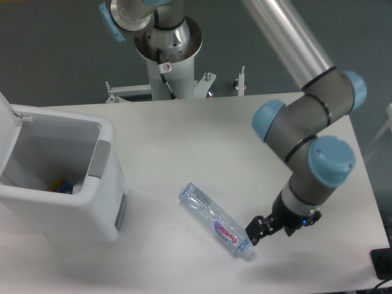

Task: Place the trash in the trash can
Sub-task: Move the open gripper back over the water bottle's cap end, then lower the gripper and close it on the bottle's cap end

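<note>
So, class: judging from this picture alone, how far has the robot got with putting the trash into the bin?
Done: the large white plastic bin stands with its lid up, and something small, blue and yellow, lies inside. In hand: the black two-finger gripper is beside the cap end of the clear plastic bottle with the purple-and-red label, which lies on the white table; whether it grips is unclear. Left: lifting the bottle and dropping it in the bin.

the bottle [215, 220] is showing a purple-and-red label [226, 232] with white lettering too small to read; a small red-marked sticker [166, 67] is sitting on the robot base [167, 46], unreadable.
</note>
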### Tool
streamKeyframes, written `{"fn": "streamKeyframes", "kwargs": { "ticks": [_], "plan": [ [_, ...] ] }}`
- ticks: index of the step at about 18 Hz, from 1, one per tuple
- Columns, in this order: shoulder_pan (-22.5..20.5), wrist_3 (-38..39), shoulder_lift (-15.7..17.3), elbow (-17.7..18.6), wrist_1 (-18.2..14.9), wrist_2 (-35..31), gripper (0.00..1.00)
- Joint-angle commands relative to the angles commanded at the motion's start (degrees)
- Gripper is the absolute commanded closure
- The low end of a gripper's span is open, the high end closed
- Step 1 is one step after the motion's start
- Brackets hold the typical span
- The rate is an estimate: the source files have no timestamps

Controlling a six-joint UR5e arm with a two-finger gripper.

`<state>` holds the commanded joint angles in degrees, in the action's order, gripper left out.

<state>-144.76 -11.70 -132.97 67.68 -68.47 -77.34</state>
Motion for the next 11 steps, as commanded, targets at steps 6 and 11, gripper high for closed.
{"fn": "streamKeyframes", "kwargs": {
  "ticks": [6,11],
  "plan": [
    [1.0,2.9,-2.1,0.1,0.2,-0.3,0.0],
    [3.3,3.1,-2.7,1.5,0.1,-4.1,0.0]
  ]
}}
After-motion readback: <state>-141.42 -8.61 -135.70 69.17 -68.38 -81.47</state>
